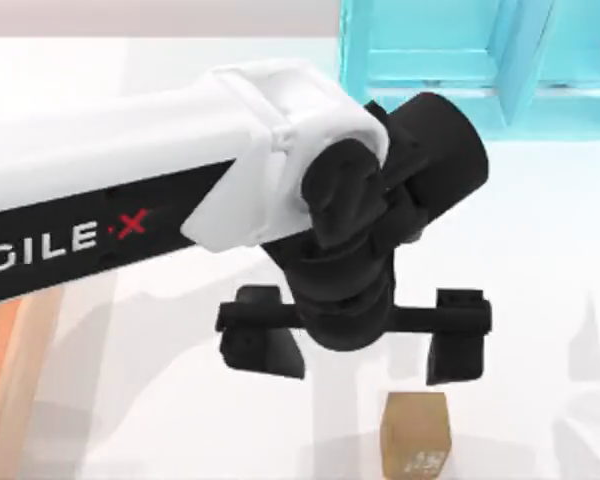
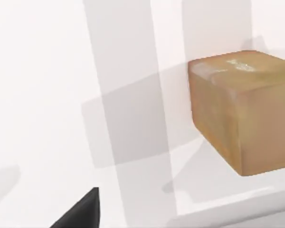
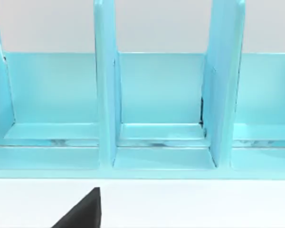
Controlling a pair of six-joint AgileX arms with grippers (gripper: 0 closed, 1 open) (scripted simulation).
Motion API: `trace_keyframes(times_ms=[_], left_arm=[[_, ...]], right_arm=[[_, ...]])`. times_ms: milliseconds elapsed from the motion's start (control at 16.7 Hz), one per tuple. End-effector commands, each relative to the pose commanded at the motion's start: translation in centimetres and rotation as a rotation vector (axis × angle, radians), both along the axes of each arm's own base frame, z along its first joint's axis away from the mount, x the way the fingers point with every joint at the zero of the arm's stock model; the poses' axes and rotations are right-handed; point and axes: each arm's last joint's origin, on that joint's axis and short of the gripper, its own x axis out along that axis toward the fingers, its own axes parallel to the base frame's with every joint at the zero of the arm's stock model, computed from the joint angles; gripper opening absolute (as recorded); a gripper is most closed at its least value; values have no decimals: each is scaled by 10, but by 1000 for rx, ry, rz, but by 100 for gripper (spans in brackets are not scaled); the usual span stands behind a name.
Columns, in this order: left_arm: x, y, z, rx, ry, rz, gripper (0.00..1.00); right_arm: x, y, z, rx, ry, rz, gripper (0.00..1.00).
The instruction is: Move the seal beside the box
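Observation:
The seal [image 1: 416, 435] is a small tan wooden block with pale marks on its front face, lying on the white table at the front edge of the top view. My left gripper [image 1: 360, 348] hangs open just behind it, on the arm reaching in from the left, with nothing between its fingers. The left wrist view shows the seal [image 2: 242, 111] close by, off to one side of a dark fingertip [image 2: 80, 213]. An orange-brown strip of the box [image 1: 2, 365] with its pale rim shows at the far left. My right gripper is parked facing the shelf, one fingertip [image 3: 83, 213] in view.
A cyan blue shelf unit [image 1: 450, 60] stands at the back right of the table; its upright dividers [image 3: 107, 95] are seen close in the right wrist view. The white tabletop [image 1: 160, 420] lies between the box and the seal.

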Motion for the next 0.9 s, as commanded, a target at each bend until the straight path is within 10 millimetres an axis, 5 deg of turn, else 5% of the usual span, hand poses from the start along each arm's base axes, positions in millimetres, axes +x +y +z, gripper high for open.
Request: trace_keyframes(times_ms=[420, 900], left_arm=[[-5, -67, -12, 168, 45, 112, 100], [-3, -74, -11, 186, 37, 146, 100]], right_arm=[[0, 0, 0, 0, 0, 0, 100], [0, 0, 0, 0, 0, 0, 100]])
